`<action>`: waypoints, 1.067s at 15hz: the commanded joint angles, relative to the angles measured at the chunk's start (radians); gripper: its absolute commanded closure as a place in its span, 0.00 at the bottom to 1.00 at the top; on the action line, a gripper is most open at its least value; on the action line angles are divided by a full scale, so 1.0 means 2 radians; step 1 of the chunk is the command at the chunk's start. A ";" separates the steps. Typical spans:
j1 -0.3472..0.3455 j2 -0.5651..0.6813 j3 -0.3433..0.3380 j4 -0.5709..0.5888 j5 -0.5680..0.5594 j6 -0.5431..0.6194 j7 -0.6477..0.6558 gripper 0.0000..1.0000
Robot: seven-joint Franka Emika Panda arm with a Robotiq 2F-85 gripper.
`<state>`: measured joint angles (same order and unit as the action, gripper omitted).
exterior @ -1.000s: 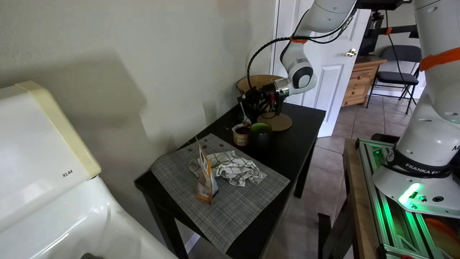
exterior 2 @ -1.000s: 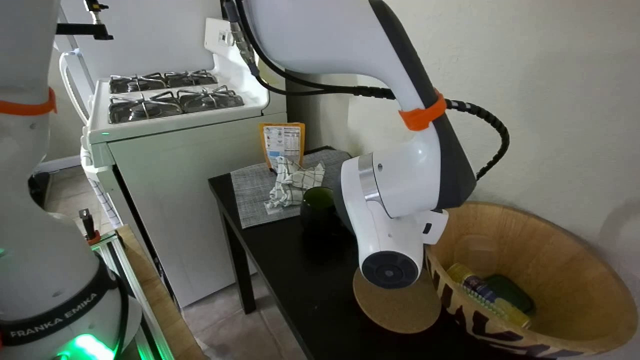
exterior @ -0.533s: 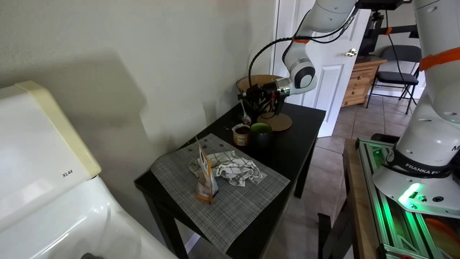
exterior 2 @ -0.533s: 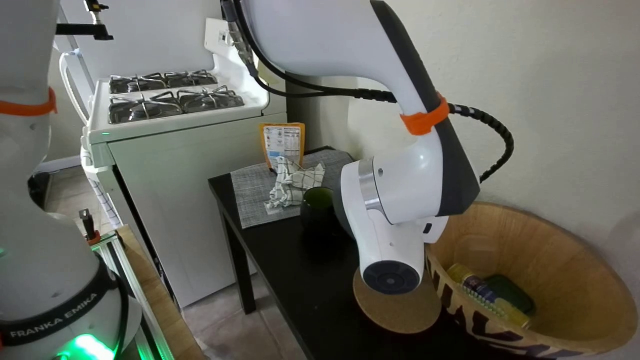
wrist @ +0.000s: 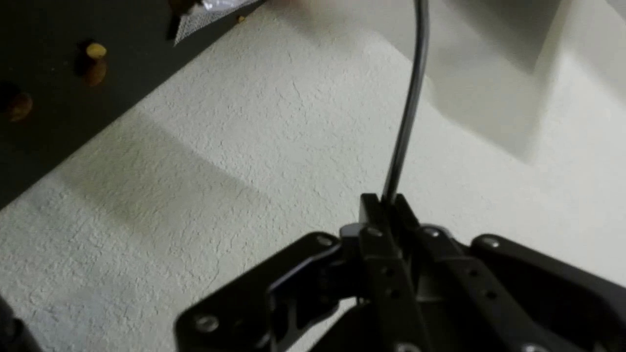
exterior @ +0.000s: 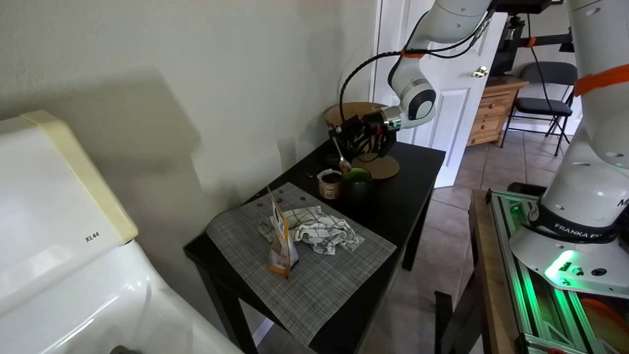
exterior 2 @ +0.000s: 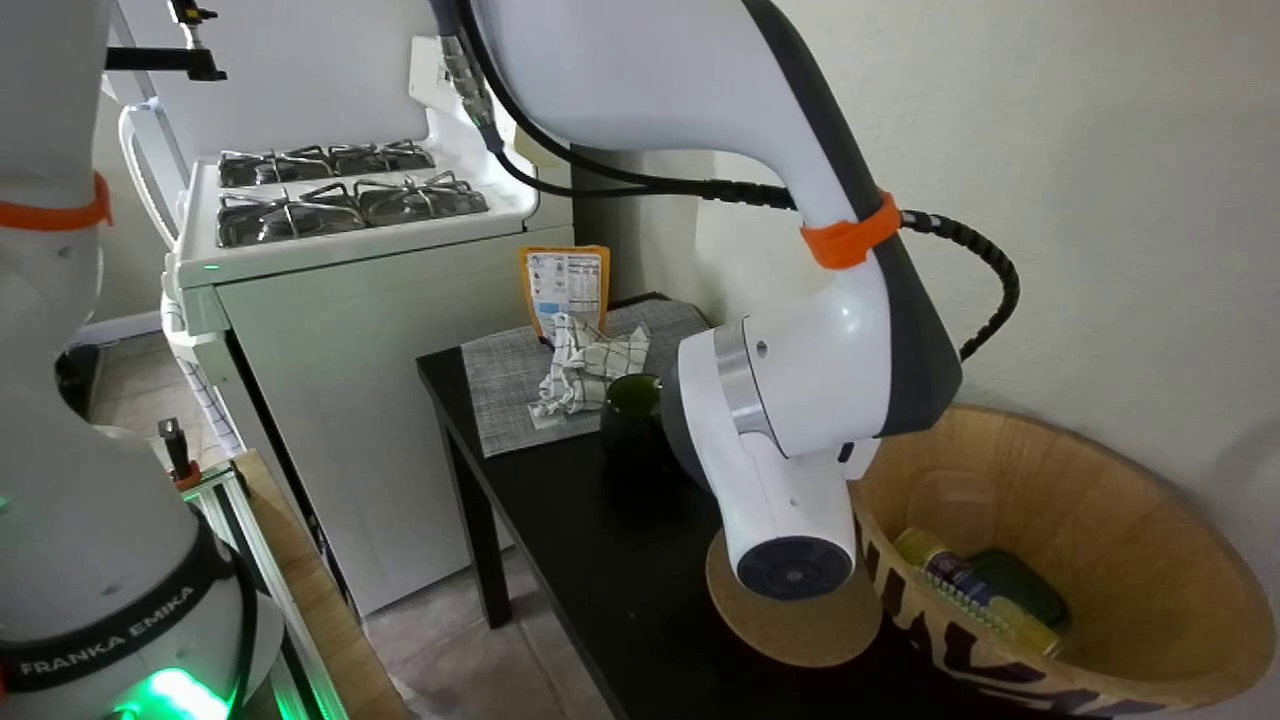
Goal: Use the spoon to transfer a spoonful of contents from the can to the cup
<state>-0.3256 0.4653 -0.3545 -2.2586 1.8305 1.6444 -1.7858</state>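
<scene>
My gripper (exterior: 335,133) is shut on the handle of a metal spoon (exterior: 338,147), which hangs bowl-down with something brownish in the bowl. In the wrist view the spoon handle (wrist: 411,102) rises from between the closed fingertips of the gripper (wrist: 388,199); its bowl is out of that picture. The open can (exterior: 329,187), yellow-labelled with a torn foil edge, stands left of the dark cup (exterior: 357,184) with green inside. The spoon's bowl hangs near the cup's left rim; whether it is over the opening I cannot tell. In an exterior view the arm partly covers the cup (exterior 2: 632,430) and hides gripper and can.
A wide tan basket (exterior 2: 1000,440) stands at the table's end against the wall (wrist: 293,146), beside a cork disc (exterior 2: 800,635). Loose brown bits (wrist: 19,106) lie near the wall. A checked towel (exterior: 324,231) and an upright pouch (exterior: 281,241) rest on the grey mat (exterior: 314,295).
Seen in an exterior view, the arm and spoon have shifted a little to the right. The spoon's bowl has gone from above the can to the cup's near edge.
</scene>
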 commanded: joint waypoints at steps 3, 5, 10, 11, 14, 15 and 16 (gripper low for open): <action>-0.005 -0.017 -0.011 -0.017 -0.077 -0.031 -0.057 0.98; -0.006 -0.020 -0.011 -0.019 -0.098 -0.035 -0.082 0.98; -0.004 -0.037 -0.007 -0.034 -0.098 -0.025 -0.158 0.98; -0.002 -0.041 -0.006 -0.038 -0.094 -0.021 -0.175 0.98; 0.003 -0.054 -0.006 -0.047 -0.103 -0.015 -0.217 0.98; 0.005 -0.057 -0.006 -0.050 -0.108 -0.016 -0.229 0.98; 0.006 -0.061 -0.006 -0.053 -0.114 -0.016 -0.241 0.98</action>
<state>-0.3229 0.3952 -0.3660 -2.3178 1.6393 1.5965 -2.1931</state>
